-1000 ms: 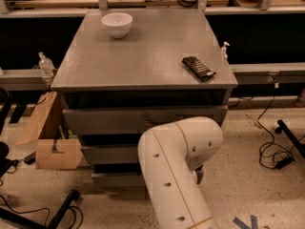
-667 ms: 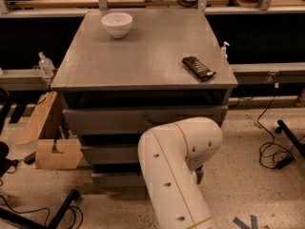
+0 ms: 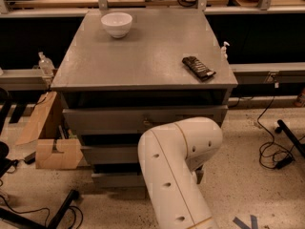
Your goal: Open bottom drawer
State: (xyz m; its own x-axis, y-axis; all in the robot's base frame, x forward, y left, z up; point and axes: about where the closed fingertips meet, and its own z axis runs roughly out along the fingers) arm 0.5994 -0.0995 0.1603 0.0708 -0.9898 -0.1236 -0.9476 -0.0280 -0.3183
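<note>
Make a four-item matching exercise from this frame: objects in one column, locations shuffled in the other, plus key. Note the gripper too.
Things
1. white bowl
2. dark bar
3. cardboard box
4. bottom drawer

Places
A. on the floor, left of the cabinet in view
B. cabinet top, far left corner
C. lowest front of the cabinet, partly behind the white arm
D. cabinet top, near the right front edge

Pairs: 1-B, 2-D, 3-A, 4-C

The gripper is out of sight behind the arm, low in front of the cabinet.
</note>
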